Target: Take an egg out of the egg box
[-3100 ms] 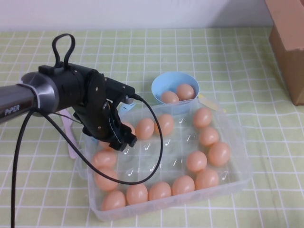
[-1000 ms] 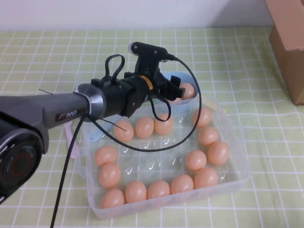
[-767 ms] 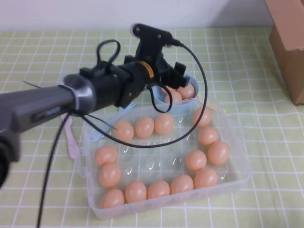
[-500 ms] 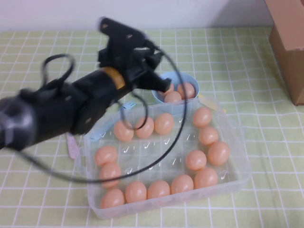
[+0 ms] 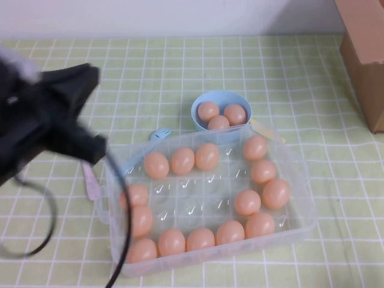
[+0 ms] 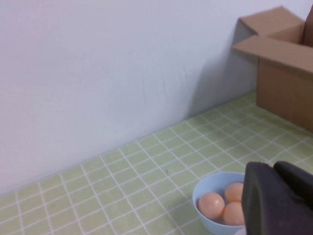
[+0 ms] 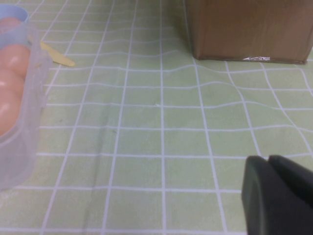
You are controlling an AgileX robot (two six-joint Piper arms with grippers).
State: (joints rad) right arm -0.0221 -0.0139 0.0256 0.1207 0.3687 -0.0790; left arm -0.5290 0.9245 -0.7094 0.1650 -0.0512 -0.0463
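Observation:
The clear egg box [image 5: 198,195] sits at the table's middle front with several peach-orange eggs in its cups. One egg [image 5: 208,111] lies with two others in the light-blue bowl [image 5: 201,123] behind the box. My left arm [image 5: 48,120] is a dark blur at the left, away from box and bowl. In the left wrist view my left gripper [image 6: 274,169] is shut and empty, with the bowl [image 6: 210,188] and its eggs [image 6: 212,204] beyond it. My right gripper [image 7: 268,161] is shut and empty over the green cloth, to the right of the egg box [image 7: 19,147].
A cardboard box [image 5: 366,54] stands at the far right; it also shows in the right wrist view [image 7: 244,27]. A blue fork [image 5: 159,133], a pink spoon [image 5: 91,183] and a yellow utensil [image 5: 264,129] lie beside the egg box. A white wall runs along the back.
My left arm has swung back from above the bowl to the left. The bowl held two eggs earlier and now holds three.

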